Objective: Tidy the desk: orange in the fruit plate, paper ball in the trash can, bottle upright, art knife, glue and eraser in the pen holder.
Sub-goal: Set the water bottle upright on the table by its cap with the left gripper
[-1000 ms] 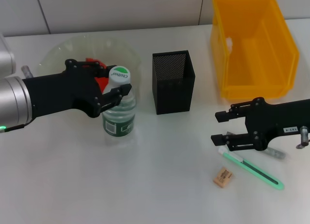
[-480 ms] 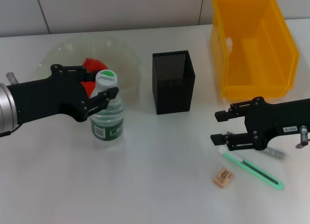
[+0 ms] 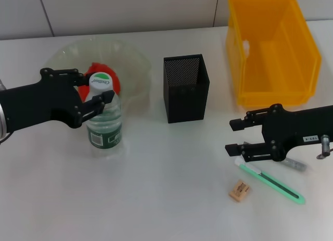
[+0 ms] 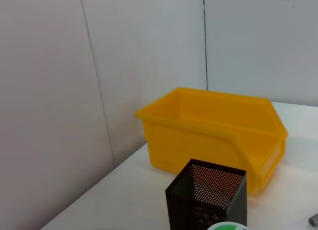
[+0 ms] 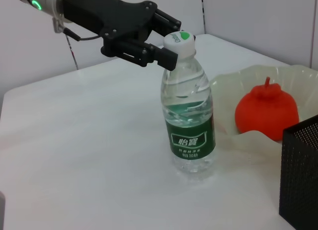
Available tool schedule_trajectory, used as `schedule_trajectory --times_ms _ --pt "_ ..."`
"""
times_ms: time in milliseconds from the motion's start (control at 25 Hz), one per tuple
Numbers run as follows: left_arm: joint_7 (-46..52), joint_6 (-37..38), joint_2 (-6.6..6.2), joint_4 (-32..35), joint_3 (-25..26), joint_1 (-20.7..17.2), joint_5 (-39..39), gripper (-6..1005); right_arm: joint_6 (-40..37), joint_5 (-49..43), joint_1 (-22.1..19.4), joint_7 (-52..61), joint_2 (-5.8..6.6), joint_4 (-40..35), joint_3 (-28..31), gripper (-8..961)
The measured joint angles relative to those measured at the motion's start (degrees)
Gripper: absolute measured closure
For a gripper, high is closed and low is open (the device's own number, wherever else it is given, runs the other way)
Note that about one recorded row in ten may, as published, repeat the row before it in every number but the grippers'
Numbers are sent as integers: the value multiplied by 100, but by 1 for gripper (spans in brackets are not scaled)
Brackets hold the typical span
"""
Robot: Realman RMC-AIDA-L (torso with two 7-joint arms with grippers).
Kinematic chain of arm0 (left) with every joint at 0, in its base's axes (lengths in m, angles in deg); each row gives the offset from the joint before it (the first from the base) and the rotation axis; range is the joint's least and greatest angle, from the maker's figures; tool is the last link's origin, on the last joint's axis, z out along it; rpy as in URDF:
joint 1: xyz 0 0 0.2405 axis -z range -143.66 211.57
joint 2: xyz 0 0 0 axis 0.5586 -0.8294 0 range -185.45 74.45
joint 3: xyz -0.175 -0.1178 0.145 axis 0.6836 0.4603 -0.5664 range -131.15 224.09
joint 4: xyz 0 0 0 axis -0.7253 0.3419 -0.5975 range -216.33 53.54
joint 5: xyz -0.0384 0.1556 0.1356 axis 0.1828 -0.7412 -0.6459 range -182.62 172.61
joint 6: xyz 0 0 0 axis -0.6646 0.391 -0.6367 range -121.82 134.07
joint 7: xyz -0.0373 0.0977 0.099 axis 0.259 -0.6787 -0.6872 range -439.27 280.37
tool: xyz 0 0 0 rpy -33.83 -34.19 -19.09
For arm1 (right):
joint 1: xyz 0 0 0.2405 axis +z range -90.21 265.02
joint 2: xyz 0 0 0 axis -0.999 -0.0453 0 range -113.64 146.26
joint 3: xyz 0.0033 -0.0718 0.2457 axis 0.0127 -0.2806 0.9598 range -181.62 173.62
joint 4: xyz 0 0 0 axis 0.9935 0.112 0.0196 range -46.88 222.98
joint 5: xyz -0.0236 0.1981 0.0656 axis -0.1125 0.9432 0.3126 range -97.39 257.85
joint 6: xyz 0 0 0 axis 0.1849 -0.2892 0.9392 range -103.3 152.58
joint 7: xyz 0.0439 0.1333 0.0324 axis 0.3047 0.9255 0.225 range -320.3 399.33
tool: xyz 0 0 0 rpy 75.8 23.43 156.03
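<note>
The bottle (image 3: 104, 124) stands upright on the desk (image 3: 156, 199), in front of the fruit plate (image 3: 132, 56) that holds the orange (image 3: 109, 77). My left gripper (image 3: 99, 99) is shut on the bottle's neck just under the cap; the right wrist view shows the same grip (image 5: 171, 46) on the bottle (image 5: 189, 120). At the right, my right gripper (image 3: 234, 136) hovers open and empty. Just in front of it lie the art knife (image 3: 273, 182) and the eraser (image 3: 239, 190). The glue (image 3: 295, 164) is partly hidden under that arm. I cannot make out the paper ball.
The pen holder (image 3: 186, 87) stands mid-desk, between the fruit plate and the trash can (image 3: 270, 48) at the back right. Something small and white (image 3: 245, 45) shows at the can's inner left wall. The left wrist view shows the pen holder (image 4: 206, 195) and the trash can (image 4: 213, 125).
My left gripper has slid the upright bottle leftward along the front of the fruit plate. The right arm has stayed put.
</note>
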Motion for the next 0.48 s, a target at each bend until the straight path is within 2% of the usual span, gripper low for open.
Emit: schedule_trajectory --times_ms 480 --pt "-9 7 -7 -11 183 -118 -2 493 0 -4 25 0 0 0 0 335"
